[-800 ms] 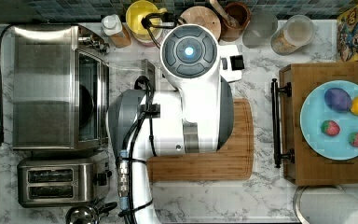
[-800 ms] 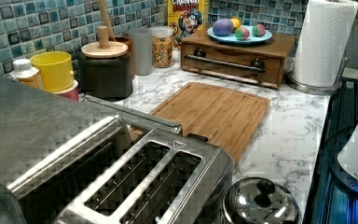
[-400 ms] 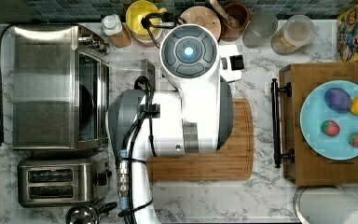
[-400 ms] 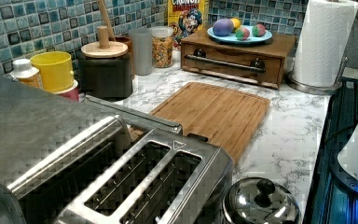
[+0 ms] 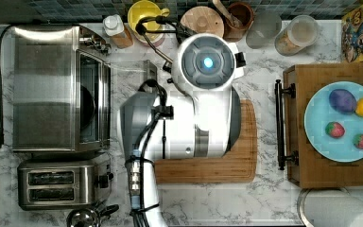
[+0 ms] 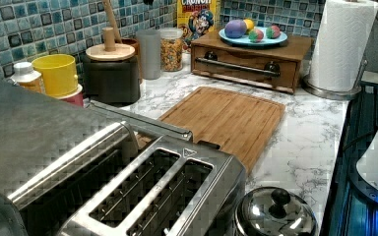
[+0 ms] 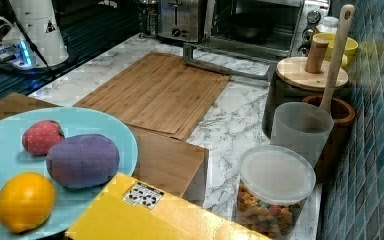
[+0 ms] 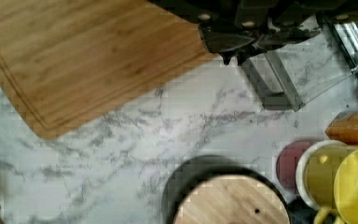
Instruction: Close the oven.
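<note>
Fingers (image 8: 235,44), spread unclear, hover near oven (image 5: 59,87) door beside cutting board (image 8: 74,56).

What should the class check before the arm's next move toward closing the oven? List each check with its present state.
1. Oven door is open and lying flat, ready to lift: ok.
2. Door glass carries nothing, judged from the right view: ok.
3. Dark pan sits inside the cavity, off the door: ok.
4. Lidded black canister stands apart from the door's edge: ok.
5. Pincer is placed under the door handle: not yet.
</note>
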Controlling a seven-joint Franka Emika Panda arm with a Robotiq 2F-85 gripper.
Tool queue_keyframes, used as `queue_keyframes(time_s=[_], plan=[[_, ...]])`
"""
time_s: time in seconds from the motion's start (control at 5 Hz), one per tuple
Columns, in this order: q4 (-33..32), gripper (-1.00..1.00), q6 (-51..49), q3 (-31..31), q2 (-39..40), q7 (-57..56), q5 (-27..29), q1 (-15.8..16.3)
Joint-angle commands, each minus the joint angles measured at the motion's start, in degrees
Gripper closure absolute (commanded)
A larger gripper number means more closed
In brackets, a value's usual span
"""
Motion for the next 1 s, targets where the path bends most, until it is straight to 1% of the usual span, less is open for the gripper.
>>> queue_keyframes(time_s=[0.2,0.4,0.6,0.8,1.0], plan=[[-15.54,1.00,6.80,-4.14,-6.29,-24.90,16.46,-1.89],[-19.39,1.00,9.68,-3.71,-6.83,-34.81,24.96,-2.00],[-17.21,1.00,6.16,-3.49,-1.61,-45.07,31.21,-1.72],[-16.84,1.00,6.29,-4.62,1.75,-51.12,37.45,-1.70],[-16.84,1.00,7.15,-4.58,4.90,-55.64,42.35,-2.83]])
